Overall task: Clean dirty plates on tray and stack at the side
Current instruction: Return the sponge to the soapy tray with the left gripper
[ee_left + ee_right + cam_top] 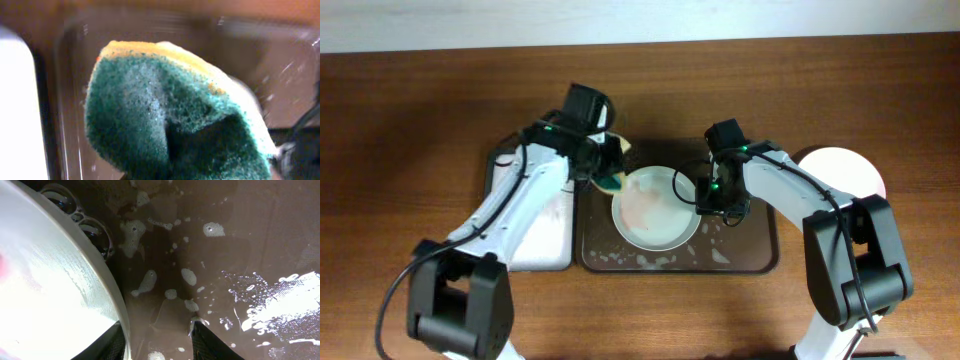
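A pale plate [655,210] with faint pink smears lies on the dark brown tray [748,248], which has soapy foam patches. My left gripper [606,168] is shut on a green and yellow sponge [612,182] at the plate's upper left edge. The foamy sponge [165,115] fills the left wrist view and hides the fingers. My right gripper [710,203] is open at the plate's right rim. In the right wrist view the gripper [157,345] straddles the rim of the plate [45,295] above the wet tray [225,255]. Another white plate [845,168] lies on the table at the right.
A smaller white tray with a black rim [535,225] lies left of the brown tray, under my left arm; its edge shows in the left wrist view [15,110]. Bare wooden table surrounds both trays.
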`<state>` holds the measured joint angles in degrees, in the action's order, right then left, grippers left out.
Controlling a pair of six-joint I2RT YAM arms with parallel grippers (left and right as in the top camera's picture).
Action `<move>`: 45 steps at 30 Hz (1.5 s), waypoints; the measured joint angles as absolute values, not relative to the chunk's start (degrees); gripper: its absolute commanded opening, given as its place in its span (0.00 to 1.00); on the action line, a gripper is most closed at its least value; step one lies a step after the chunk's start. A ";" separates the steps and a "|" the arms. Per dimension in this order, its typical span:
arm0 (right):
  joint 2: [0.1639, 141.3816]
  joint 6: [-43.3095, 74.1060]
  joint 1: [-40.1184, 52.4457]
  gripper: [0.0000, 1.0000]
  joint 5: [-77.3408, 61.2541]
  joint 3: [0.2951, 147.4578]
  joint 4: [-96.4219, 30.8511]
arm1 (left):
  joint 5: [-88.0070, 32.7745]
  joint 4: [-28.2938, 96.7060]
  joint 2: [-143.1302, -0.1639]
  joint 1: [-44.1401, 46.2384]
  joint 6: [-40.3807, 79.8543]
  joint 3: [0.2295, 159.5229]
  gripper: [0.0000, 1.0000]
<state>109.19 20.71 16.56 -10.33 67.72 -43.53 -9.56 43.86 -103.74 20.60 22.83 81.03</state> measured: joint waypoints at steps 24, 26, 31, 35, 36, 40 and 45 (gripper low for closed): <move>109.14 20.75 16.56 0.37 -10.35 67.70 -43.59 | -5.61 48.75 -114.39 27.83 24.43 83.22 0.00; 109.14 20.62 16.56 0.31 -10.22 67.70 -43.92 | -5.32 50.28 -107.24 23.42 23.51 83.22 0.00; 109.14 20.60 16.49 0.17 -11.00 67.53 -44.45 | -3.27 58.17 -102.13 8.69 23.11 83.33 0.00; 109.27 20.56 16.49 0.04 -13.21 67.26 -45.45 | -0.80 57.91 -102.10 2.76 22.22 81.38 0.00; 109.27 20.71 16.49 0.04 -13.63 67.26 -45.65 | -0.40 57.06 -102.10 2.44 22.02 80.07 0.00; 109.27 20.67 16.19 0.04 -14.50 67.26 -45.60 | 0.08 51.75 -102.10 2.48 20.38 72.25 0.00; 108.90 20.34 16.19 0.04 -10.59 69.91 -47.86 | 0.08 42.89 -102.10 2.48 16.40 64.66 0.00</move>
